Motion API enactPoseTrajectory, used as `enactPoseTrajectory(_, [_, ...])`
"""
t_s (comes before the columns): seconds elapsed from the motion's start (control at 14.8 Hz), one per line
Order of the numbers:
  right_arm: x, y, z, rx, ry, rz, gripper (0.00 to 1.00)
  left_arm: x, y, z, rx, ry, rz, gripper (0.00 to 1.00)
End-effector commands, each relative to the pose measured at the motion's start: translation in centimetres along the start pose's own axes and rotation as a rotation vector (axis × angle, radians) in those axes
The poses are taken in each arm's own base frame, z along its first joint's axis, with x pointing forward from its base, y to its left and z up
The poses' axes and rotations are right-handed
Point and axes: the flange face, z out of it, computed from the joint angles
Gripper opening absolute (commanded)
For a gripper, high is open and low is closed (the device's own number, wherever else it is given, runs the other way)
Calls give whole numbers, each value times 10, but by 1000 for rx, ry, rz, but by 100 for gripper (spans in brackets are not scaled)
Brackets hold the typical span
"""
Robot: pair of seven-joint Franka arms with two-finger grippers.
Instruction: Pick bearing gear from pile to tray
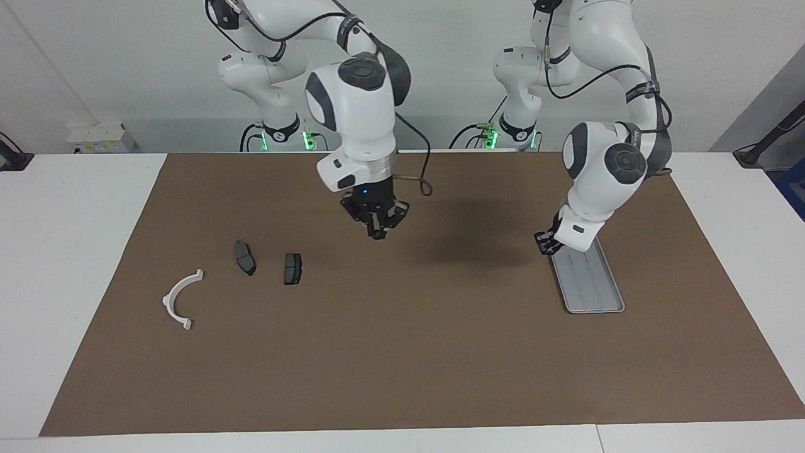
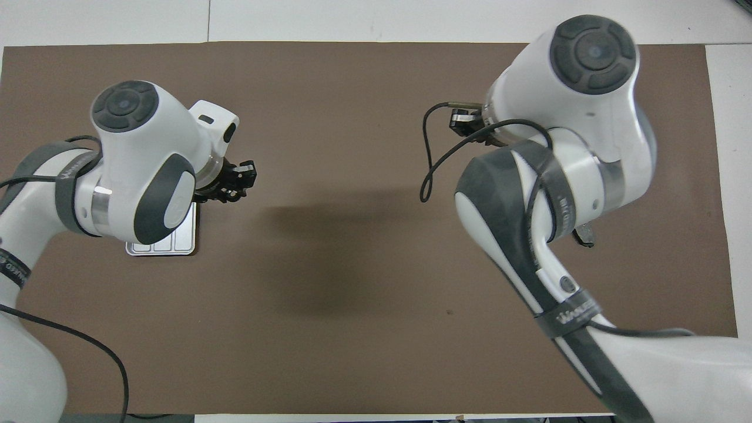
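Observation:
The silver tray lies on the brown mat toward the left arm's end; only its nearer end shows under the left arm from above. My left gripper hangs low over the tray's corner nearer the robots. I cannot make out anything in it. My right gripper is raised over the middle of the mat, shut, with nothing visible in it. The pile toward the right arm's end shows a white arc and two dark brake pads. The bearing gear is not visible.
The brown mat covers most of the white table. From above, the right arm hides the pile, except for a pad's tip. A cable loop hangs from the right wrist.

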Motion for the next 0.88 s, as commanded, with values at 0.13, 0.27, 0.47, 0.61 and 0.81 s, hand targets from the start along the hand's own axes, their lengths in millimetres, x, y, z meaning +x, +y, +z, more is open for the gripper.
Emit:
enactPoseTrajectory(0.13, [-32, -11, 62, 33, -5, 39, 0, -11, -47, 28, -18, 64, 43, 0])
enactPoseTrajectory(0.27, [-33, -12, 81, 36, -7, 38, 0, -10, -70, 35, -19, 72, 68, 0])
enactPoseTrajectory(0.47, [-31, -9, 99, 40, -5, 31, 0, -7, -79, 39, -19, 74, 81, 0])
enactPoseTrajectory(0.61, [-31, -9, 118, 40, -10, 22, 0, -8, -79, 47, -20, 83, 82, 0])
enactPoseTrajectory(0.81, [-32, -4, 147, 38, -15, -8, 0, -13, -81, 64, -21, 97, 78, 0])
